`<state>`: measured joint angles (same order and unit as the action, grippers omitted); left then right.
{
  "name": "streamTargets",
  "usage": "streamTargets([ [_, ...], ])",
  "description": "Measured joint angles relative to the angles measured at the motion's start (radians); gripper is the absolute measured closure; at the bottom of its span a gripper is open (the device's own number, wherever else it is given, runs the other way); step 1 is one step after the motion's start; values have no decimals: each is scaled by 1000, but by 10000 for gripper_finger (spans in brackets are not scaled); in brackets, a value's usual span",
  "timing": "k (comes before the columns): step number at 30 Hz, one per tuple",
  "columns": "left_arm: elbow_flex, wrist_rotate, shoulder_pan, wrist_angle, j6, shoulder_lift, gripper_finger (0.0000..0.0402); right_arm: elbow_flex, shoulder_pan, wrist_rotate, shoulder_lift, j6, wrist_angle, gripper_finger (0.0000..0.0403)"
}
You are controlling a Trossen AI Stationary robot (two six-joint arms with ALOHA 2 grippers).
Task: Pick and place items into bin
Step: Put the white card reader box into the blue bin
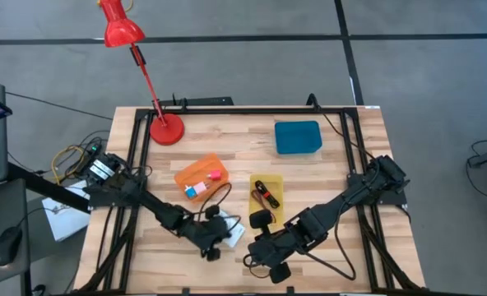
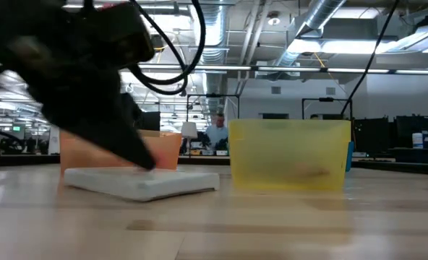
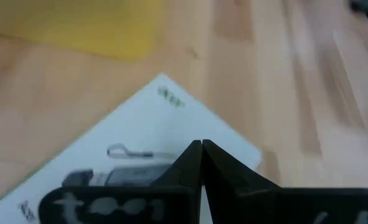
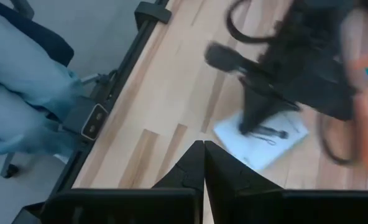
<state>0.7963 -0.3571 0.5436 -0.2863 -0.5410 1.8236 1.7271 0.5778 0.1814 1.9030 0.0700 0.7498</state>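
Note:
A white card with a black mark (image 1: pixel 234 236) lies flat on the wooden table near the front; it also shows in the low view (image 2: pixel 149 182) and the right wrist view (image 4: pixel 262 138). My left gripper (image 3: pixel 201 147) is shut, its tips down on the card. My right gripper (image 4: pixel 202 145) is shut and empty, just right of the card (image 1: pixel 253 247). An orange bin (image 1: pixel 201 175) holds a pink cube (image 1: pixel 215 174) and a blue-and-white cube (image 1: pixel 192 191). A yellow bin (image 1: pixel 266 196) holds the black-and-red stick tool (image 1: pixel 265 194). My left gripper touches the card's top face (image 3: pixel 171 134) with its shut fingertips (image 2: pixel 146 165). The fingers come from above, slanting down from the table's left. The card lies flat on the table.
A red desk lamp (image 1: pixel 165 127) stands at the far left of the table and a blue bin (image 1: pixel 298 137) at the far right. The two arms' grippers are close together near the front edge. A person's legs (image 4: pixel 22 93) show beyond the table's edge.

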Motion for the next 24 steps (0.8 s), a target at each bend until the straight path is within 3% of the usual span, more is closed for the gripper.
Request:
streamTargets([
  [6,23,-41,-39,-12,-153,0,401,0,6,1,0,-2,0,398],
  [12,68,-55,-29,41,-58,-1,401,0,3,3,0,0,1,400],
  [19,153,-77,-14,447,-107,-19,401,-2,9,10,119,1,-23,379],
  [24,154,-184,14,579,-154,-95,401,13,5,17,224,-51,17,342],
])
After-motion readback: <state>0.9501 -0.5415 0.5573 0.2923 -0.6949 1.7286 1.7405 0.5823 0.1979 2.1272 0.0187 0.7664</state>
